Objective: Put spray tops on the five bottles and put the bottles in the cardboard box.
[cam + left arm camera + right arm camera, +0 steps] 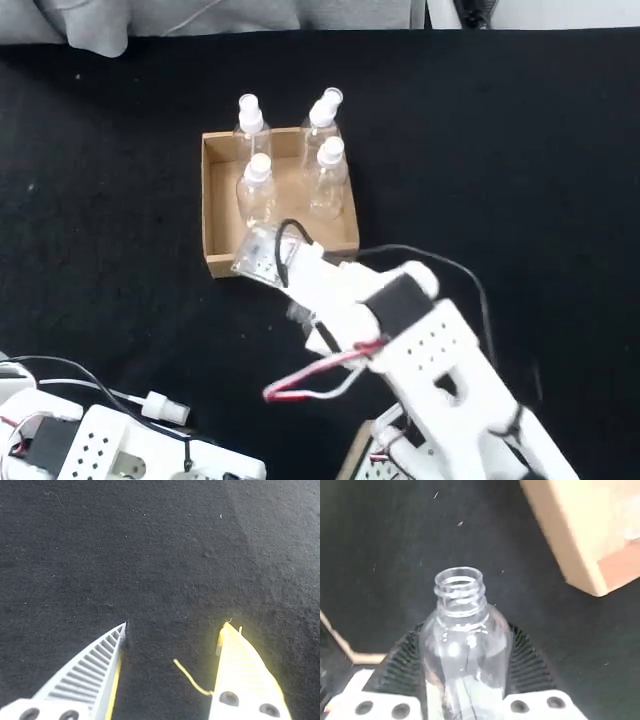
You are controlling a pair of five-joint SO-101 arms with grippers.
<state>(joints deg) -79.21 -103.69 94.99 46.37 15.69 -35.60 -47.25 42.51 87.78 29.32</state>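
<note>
An open-necked clear plastic bottle (460, 597) sits closest to the right wrist camera. It carries no spray top, and the right gripper (466, 645) is clamped on its body, one black ribbed pad on each side. In the high view this bottle (258, 255) is held over the black cloth in front of the cardboard box (212, 200), clear of its near wall. The right wrist view shows a box corner (590, 540) some way to the side of the bottle, with black table under the bottle's neck.

There are five bottles in all. Four of them wear white spray tops. Two capped bottles stand upright inside the box, one (257, 187) toward its middle and one (328, 178) along its side wall. The other two capped bottles (249, 122) (325, 112) stand upright at the far wall, and it cannot be told whether they are inside the box or just behind it.

One loose spray top (165, 407) lies on the black cloth-covered table (500, 150), well apart from the box and just beside the left arm (90, 445).

The left gripper (175, 627) hangs over bare black cloth with its two fingers spread apart and nothing between them. A thin yellow strand (190, 677) trails from the yellow-lit finger (240, 665).
</note>
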